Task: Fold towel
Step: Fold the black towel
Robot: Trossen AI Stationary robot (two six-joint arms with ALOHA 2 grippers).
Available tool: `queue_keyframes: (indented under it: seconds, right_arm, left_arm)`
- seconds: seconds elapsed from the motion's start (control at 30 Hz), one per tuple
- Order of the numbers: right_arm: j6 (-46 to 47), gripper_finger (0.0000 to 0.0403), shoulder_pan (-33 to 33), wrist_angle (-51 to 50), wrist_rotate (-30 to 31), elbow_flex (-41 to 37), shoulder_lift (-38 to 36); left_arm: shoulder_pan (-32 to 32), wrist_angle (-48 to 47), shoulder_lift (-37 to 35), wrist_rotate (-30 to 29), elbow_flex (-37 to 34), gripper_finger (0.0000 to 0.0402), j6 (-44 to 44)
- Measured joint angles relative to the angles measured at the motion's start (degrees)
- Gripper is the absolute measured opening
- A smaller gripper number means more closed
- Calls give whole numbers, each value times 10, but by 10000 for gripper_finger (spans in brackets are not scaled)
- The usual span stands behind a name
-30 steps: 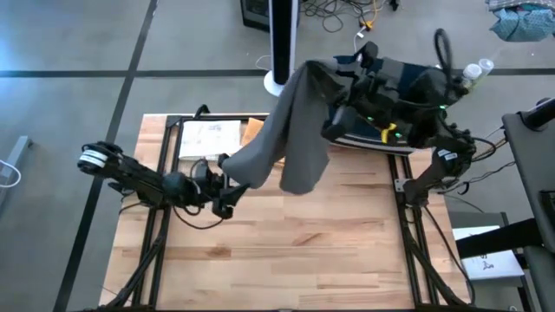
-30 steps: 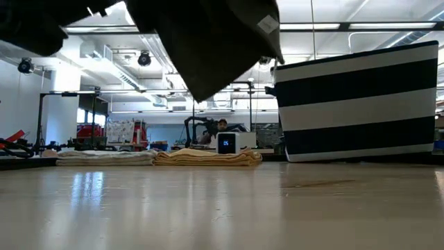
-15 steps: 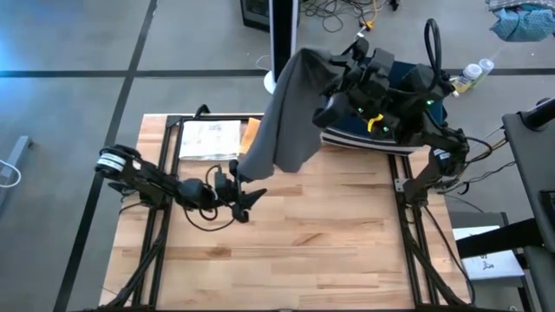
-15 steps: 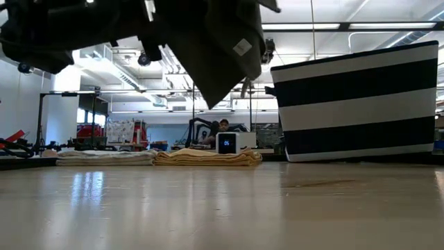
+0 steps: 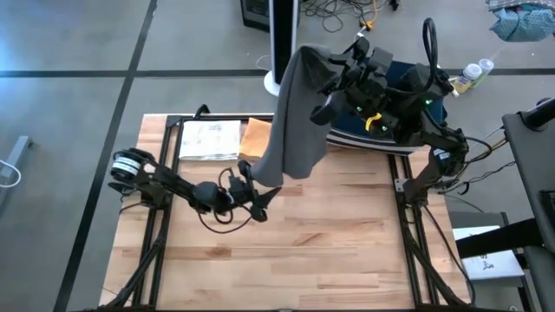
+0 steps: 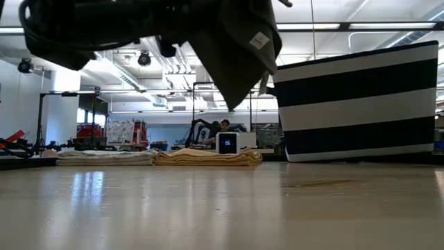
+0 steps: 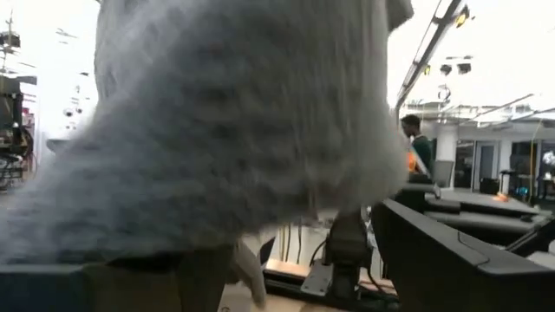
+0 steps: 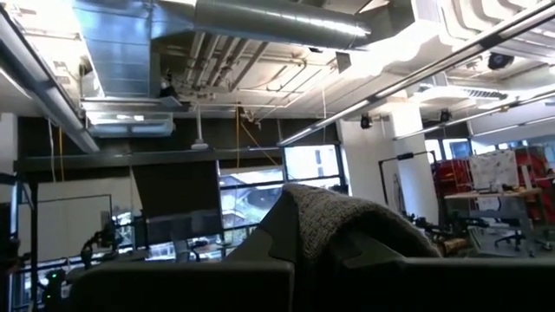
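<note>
Aloft, towel (image 5: 293, 113) hanging from right tool (image 5: 328, 62)

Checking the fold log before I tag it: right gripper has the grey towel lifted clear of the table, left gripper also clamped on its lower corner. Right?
Not quite. The right gripper does hold the grey towel up off the table. In the high view the left gripper sits just under the hanging corner and does not grip it.

The towel (image 5: 290, 113) is soft, fuzzy grey cloth. The table (image 5: 329, 251) is smooth, pale wood, a bit shiny.
</note>
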Motion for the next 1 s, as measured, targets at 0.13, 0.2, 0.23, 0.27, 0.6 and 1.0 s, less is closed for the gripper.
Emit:
queue_keyframes:
  seconds: [0.13, 0.2, 0.23, 0.27, 0.6, 1.0]
  right_arm:
    - [0, 0, -6, -5, 6, 0, 0]
    - [0, 0, -9, -19, 19, 0, 0]
    - [0, 0, -9, -26, 25, 0, 0]
    - [0, 0, -9, -35, 26, 0, 0]
    - [-40, 0, -9, -77, 118, 0, 0]
    - [-78, 0, -8, -86, 150, 0, -25]
  left_arm:
    - [1, -1, 46, -5, 35, 252, 2]
    - [1, -1, 60, -5, 52, 251, -3]
    - [1, -1, 64, -4, 59, 251, -5]
    - [1, -1, 67, -2, 65, 252, -5]
    - [-10, -3, 50, 22, 84, 258, -7]
    - [-48, -17, 21, 21, 57, 234, -14]
